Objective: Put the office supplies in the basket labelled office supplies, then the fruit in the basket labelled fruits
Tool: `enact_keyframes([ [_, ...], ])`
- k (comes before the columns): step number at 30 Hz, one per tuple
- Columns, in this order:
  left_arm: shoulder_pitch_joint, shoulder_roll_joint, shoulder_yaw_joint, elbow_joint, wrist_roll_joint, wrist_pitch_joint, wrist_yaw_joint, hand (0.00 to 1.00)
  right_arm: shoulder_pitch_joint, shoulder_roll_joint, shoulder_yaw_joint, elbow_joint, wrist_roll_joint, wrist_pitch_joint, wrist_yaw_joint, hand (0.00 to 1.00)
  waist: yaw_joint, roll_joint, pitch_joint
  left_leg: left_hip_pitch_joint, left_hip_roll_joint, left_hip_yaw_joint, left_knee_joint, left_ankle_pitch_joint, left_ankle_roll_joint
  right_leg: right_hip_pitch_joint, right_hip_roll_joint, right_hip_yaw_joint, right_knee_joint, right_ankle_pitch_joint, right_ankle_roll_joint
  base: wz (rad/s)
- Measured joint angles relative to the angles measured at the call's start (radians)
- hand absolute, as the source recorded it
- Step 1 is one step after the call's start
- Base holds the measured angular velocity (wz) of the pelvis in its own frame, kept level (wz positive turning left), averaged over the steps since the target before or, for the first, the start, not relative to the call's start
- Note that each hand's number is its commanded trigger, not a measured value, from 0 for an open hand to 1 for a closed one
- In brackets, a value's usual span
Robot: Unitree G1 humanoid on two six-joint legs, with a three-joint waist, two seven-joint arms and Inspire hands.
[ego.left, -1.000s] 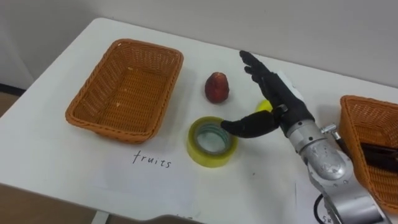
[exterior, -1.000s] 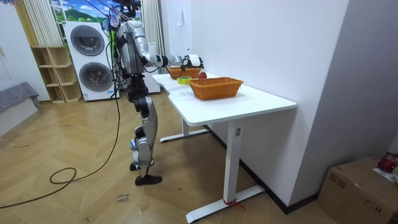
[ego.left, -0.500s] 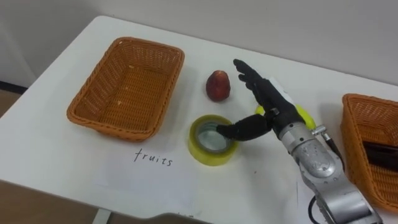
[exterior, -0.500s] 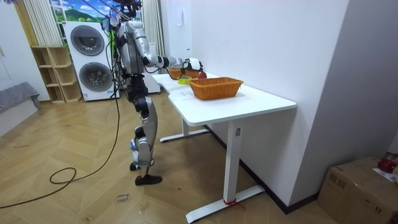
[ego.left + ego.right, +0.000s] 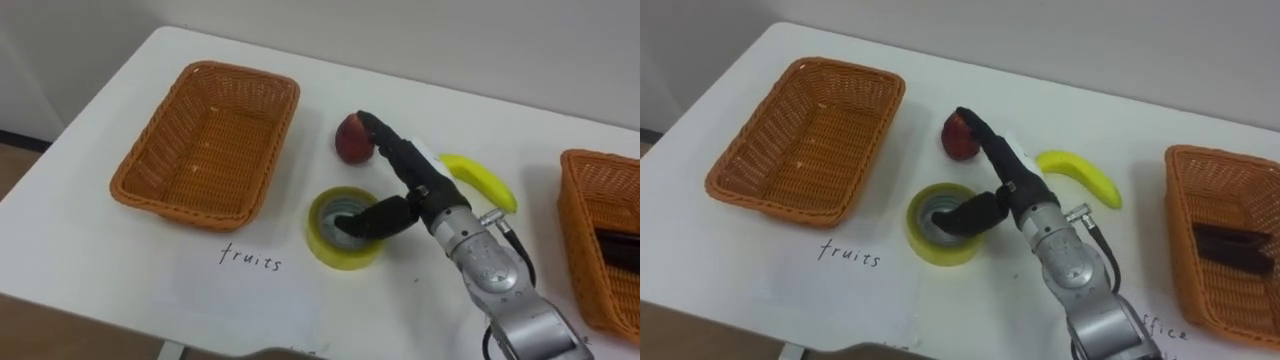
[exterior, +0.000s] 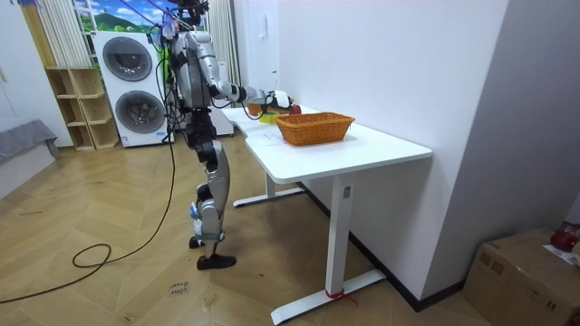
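A red peach-like fruit (image 5: 347,141) lies in the middle of the white table. My right hand (image 5: 418,189) reaches in from the lower right. It is open, its straight fingers lie against the fruit's right side, and its thumb hangs over a yellow tape roll (image 5: 325,246) just in front. A banana (image 5: 481,181) lies to the right of the hand. The wicker basket (image 5: 152,192) on the left is empty, with a paper reading "fruits" (image 5: 250,261) in front of it. Another wicker basket (image 5: 583,271) at the right edge holds a dark flat object (image 5: 618,246).
In the room view I stand at the far end of a long white table (image 6: 362,149) set along the wall, with a wicker basket (image 6: 314,128) on it. Washing machines (image 6: 131,86) stand behind me. Bare tabletop lies in front of the tape roll.
My right hand has moved left and lower, from over the banana to the red fruit and the tape roll. The banana now lies in plain sight.
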Motion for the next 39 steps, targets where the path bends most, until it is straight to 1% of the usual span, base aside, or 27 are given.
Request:
enact_keyframes([
  [4,0.003,-0.001,0.0,-0.017,0.0,0.0,-0.002,0.0,0.0,0.0,0.017,0.017,-0.017,0.0,0.0,0.0,-0.001,0.004,-0.0033,0.0,0.0,0.0,0.002,0.0,0.0,0.001,0.001,0.0,0.001,0.0,0.0,0.0],
  [8,0.005,-0.006,0.0,-0.03,0.001,0.0,-0.006,0.0,0.0,0.001,0.023,0.02,-0.018,0.001,0.0,0.0,-0.001,0.005,-0.003,-0.001,0.0,0.0,-0.002,0.001,-0.001,0.001,0.004,-0.001,0.003,0.0,0.0,0.0],
  [12,0.006,-0.014,-0.002,-0.036,0.0,0.004,-0.007,0.0,0.0,0.013,0.024,0.02,-0.018,0.008,0.0,0.0,-0.001,0.003,-0.0043,0.0,-0.004,0.0,-0.001,0.001,-0.001,0.001,0.007,-0.001,0.003,0.0,0.001,0.0],
  [27,0.024,-0.016,-0.002,-0.049,-0.001,0.004,-0.008,0.0,0.013,0.021,0.024,0.023,-0.018,0.008,0.0,0.0,-0.002,0.004,-0.0036,0.003,-0.003,0.0,-0.002,0.001,-0.001,0.003,0.004,-0.002,0.001,0.0,0.001,0.0],
  [32,0.017,-0.016,-0.001,-0.05,-0.001,0.017,-0.008,0.0,0.013,0.021,0.023,0.025,-0.059,0.008,0.006,0.0,-0.007,0.004,-0.0037,0.002,-0.003,-0.003,-0.009,0.001,-0.001,0.002,0.006,-0.003,0.001,0.0,0.001,0.0],
  [35,0.018,-0.016,-0.002,-0.049,-0.001,0.017,-0.008,0.0,0.013,0.02,0.023,0.029,-0.061,0.008,0.023,0.0,-0.009,0.003,-0.0036,0.002,-0.003,-0.003,-0.008,0.001,-0.001,0.002,0.005,-0.003,0.001,0.0,0.001,0.0],
  [39,0.02,-0.016,-0.001,-0.048,-0.001,0.016,-0.015,0.0,0.013,0.021,0.014,0.055,-0.06,0.008,0.033,0.0,-0.01,-0.004,-0.0027,0.002,-0.003,-0.003,-0.001,0.001,-0.001,0.003,0.003,-0.003,0.001,0.0,0.001,0.0],
])
